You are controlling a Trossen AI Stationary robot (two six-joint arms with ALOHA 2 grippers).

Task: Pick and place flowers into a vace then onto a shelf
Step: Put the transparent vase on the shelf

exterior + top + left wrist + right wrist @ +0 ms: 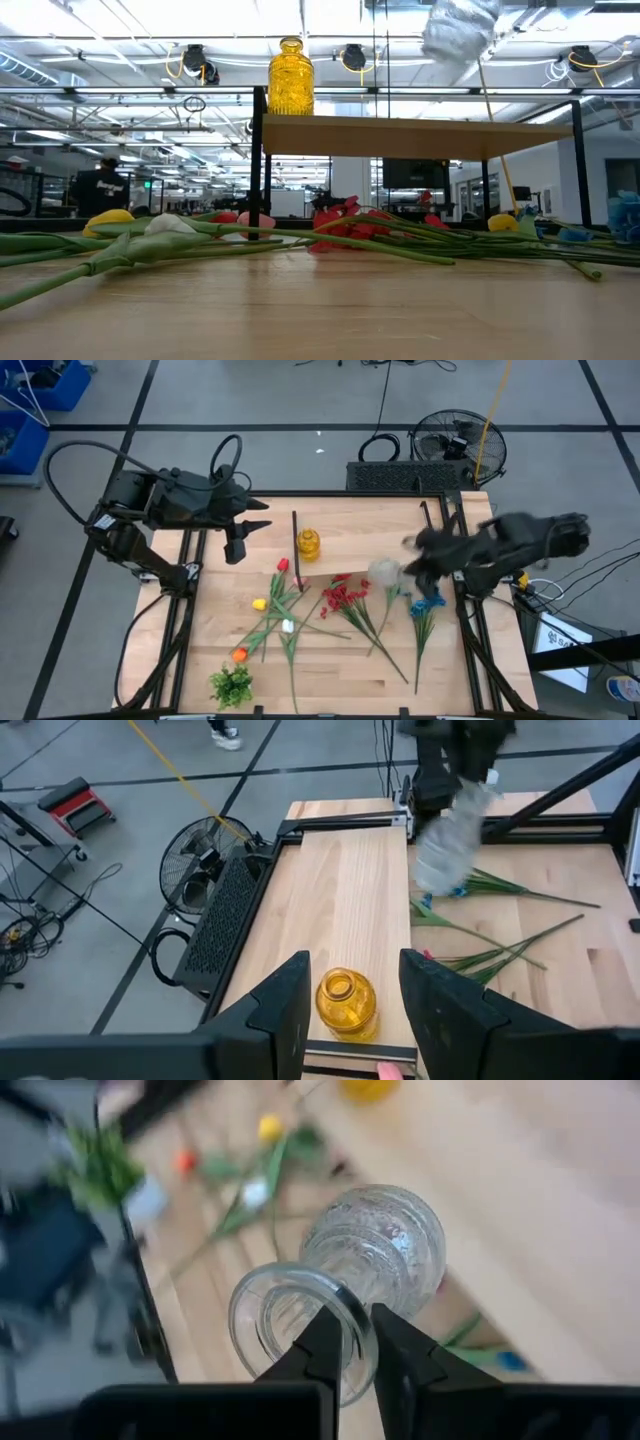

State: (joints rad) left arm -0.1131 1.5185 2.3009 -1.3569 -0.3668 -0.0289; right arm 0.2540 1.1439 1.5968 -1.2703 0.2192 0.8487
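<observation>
Flowers (345, 598), light and floppy, are best taken mid-stem; right gripper (347, 1342) is pinched on clear glass vase's (375, 1255) slippery rim, left gripper (350, 995) parted, empty, at ten o'clock.

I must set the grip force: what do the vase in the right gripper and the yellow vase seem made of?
Clear vase, rim pinched by the right gripper: probably glass or clear plastic, ribbed, glossy, see-through. Yellow vase on the shelf: translucent amber, textured; likely tinted glass.

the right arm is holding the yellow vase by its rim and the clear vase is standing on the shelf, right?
No, swapped. The right wrist view shows the right gripper pinching the clear vase by its rim; the high view shows the yellow vase standing on the shelf.
</observation>
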